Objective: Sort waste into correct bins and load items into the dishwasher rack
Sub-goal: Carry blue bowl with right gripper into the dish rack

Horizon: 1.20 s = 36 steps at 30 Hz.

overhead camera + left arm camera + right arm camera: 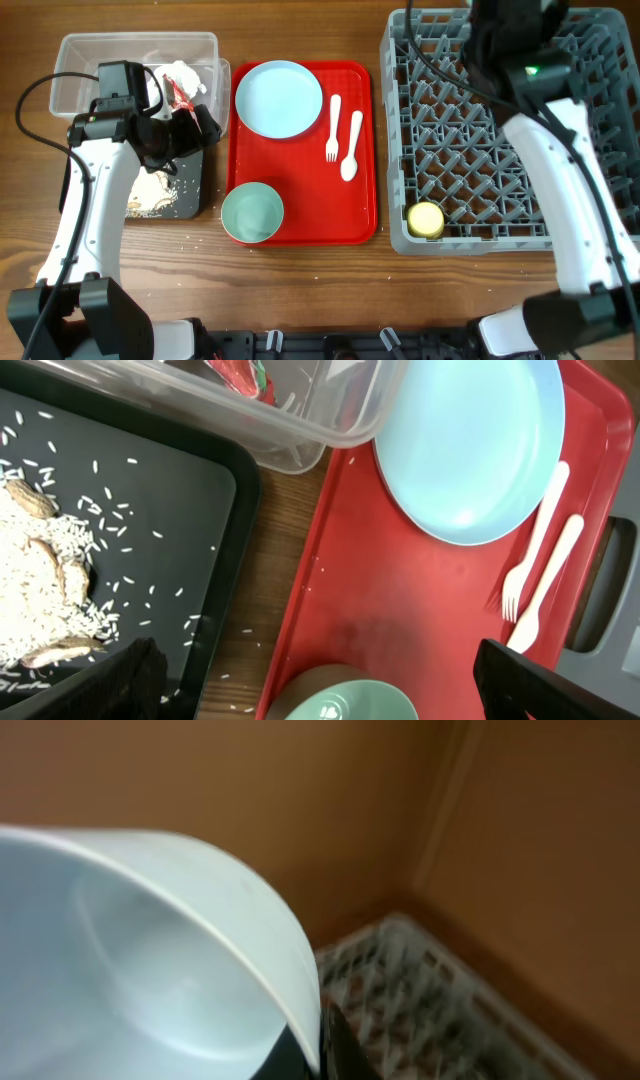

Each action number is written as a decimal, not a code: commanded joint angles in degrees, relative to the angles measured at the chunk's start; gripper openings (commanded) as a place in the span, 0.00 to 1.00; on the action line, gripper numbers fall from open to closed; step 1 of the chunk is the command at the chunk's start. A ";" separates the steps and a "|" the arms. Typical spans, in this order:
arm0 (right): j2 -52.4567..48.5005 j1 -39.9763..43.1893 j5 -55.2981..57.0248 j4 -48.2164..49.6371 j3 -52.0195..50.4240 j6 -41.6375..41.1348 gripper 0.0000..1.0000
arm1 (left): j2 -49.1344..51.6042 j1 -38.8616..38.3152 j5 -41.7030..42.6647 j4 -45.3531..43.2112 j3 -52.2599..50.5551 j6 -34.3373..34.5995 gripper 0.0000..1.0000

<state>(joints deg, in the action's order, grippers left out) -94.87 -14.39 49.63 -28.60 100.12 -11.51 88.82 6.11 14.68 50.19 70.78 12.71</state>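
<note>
left fingers (120, 685) were spread wide, nothing gripped, above the desk (285, 560) strip between black tray (170, 510) and red tray (400, 610). pale bowl (150, 970) was pinched at its rim by the right fingers (335, 1045), shown only by the right wrist. overhead it was hidden under that arm over the rack (470, 170)'s far edge.

No writing, label, brand or number can be read in any view. The wrapper (240, 375) in the tub (75, 55) shows only red, white and green patches, no legible letters.
</note>
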 commanded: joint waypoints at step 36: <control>-30.60 -5.05 6.84 1.55 -0.50 23.37 0.13 | -0.74 0.28 -0.44 0.04 0.81 -0.52 1.00</control>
<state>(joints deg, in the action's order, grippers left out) -124.31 -18.44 59.53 -24.12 100.22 14.57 88.82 6.11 14.59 50.19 70.78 12.71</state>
